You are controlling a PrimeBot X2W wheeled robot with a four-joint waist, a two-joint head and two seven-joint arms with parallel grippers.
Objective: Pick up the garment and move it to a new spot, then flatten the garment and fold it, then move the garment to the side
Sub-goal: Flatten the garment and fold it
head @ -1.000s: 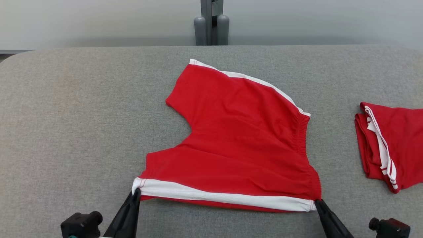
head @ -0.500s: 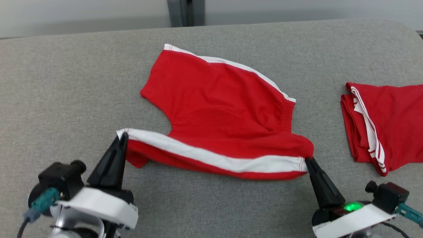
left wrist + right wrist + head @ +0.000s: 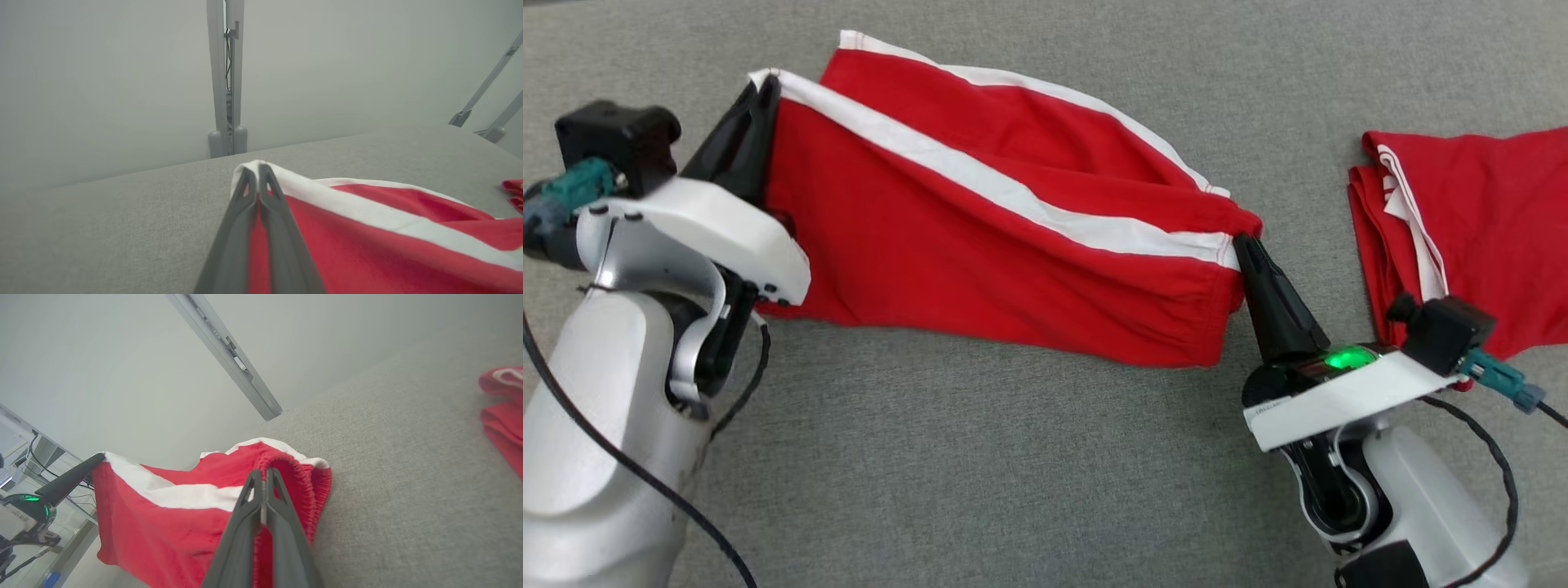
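The garment [image 3: 980, 245] is a pair of red shorts with white side stripes, held up off the grey table between both grippers and folding over its far half. My left gripper [image 3: 761, 82] is shut on the white-striped leg corner at the upper left; the wrist view shows that gripper [image 3: 258, 166] pinching the white hem. My right gripper [image 3: 1241, 241] is shut on the waistband corner at the right, where the same gripper [image 3: 262, 471] clamps the ribbed red elastic. The left gripper [image 3: 96, 458] also appears in the right wrist view, holding the far corner.
A second red garment [image 3: 1462, 212], folded with white stripes, lies on the table at the right, close to my right wrist. The grey fabric table [image 3: 1013, 457] spreads around. A grey upright post [image 3: 225, 81] stands behind the table's far edge.
Both grippers have lifted the near edge of the shorts and carried it away from me over the far half. The head camera has tilted down and the arms now show fully.
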